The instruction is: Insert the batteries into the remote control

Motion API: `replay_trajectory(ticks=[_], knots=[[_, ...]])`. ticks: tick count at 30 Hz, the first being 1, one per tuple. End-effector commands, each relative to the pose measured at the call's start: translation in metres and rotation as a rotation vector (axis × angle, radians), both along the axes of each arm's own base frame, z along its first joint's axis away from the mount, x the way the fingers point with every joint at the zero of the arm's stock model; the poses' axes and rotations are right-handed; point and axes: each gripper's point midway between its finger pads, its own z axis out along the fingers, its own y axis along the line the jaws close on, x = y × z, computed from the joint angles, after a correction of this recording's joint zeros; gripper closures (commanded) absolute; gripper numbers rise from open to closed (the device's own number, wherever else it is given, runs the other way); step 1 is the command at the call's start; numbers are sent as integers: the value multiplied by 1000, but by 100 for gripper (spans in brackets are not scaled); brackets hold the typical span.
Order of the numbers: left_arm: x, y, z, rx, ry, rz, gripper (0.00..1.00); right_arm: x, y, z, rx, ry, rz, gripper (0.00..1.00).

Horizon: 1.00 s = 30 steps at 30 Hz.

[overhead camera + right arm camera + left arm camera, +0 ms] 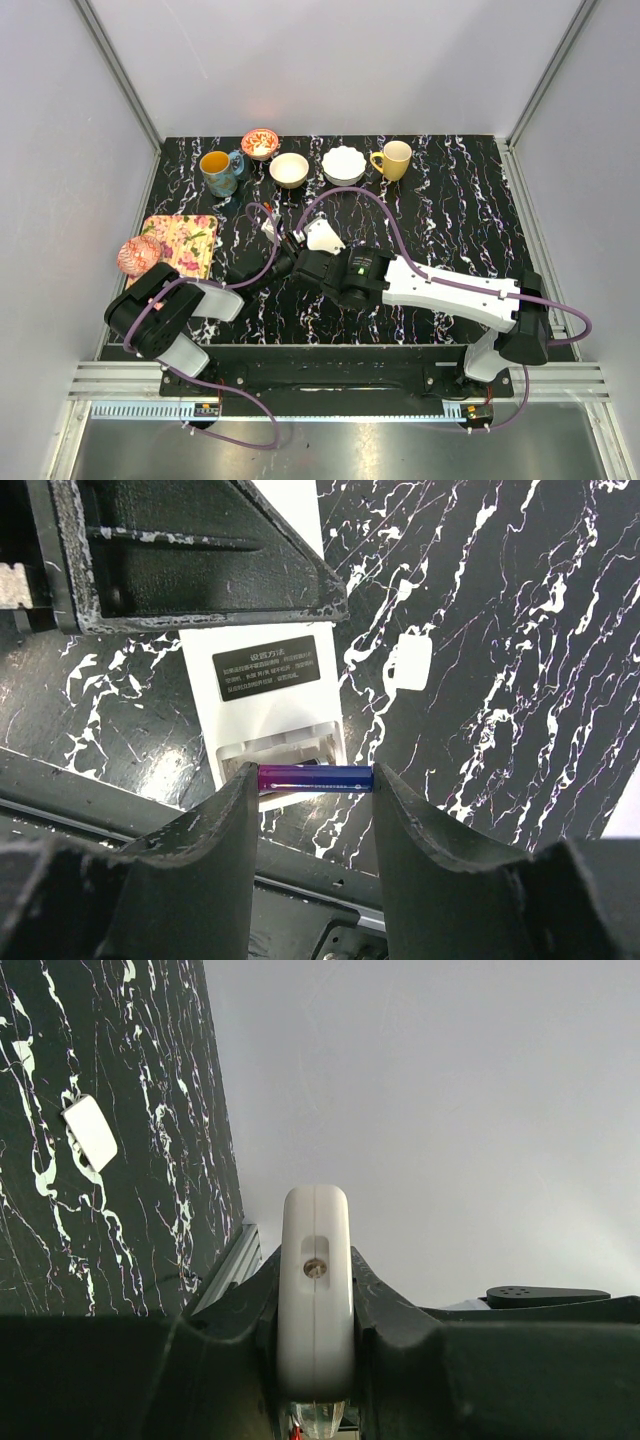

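Note:
The remote control (270,715) lies white back up, its battery compartment open below a black label. It shows edge-on in the left wrist view (316,1290) and as a white shape in the top view (322,237). My left gripper (316,1260) is shut on the remote's end; it also shows in the top view (290,250). My right gripper (312,780) is shut on a blue-purple battery (315,778), held end to end just over the open compartment. The white battery cover (410,663) lies loose on the table beside the remote and also shows in the left wrist view (90,1132).
Along the back stand a blue mug (218,170), a red bowl (260,142), a cream bowl (289,169), a white bowl (343,164) and a yellow mug (394,158). A floral cloth (183,243) and a pink patterned ball (138,256) lie at the left.

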Motion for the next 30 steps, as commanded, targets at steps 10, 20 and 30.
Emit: replay_trajectory(ticks=[10, 20, 30], knots=[[-22, 17, 105, -279, -377, 10, 100, -5, 2, 2, 16, 10, 3, 90], [-23, 17, 105, -279, -377, 7, 100, -3, 3, 2, 9, 4, -2, 79], [-25, 17, 105, -280, -380, 5, 100, -2, 2, 2, 2, -5, -11, 66]])
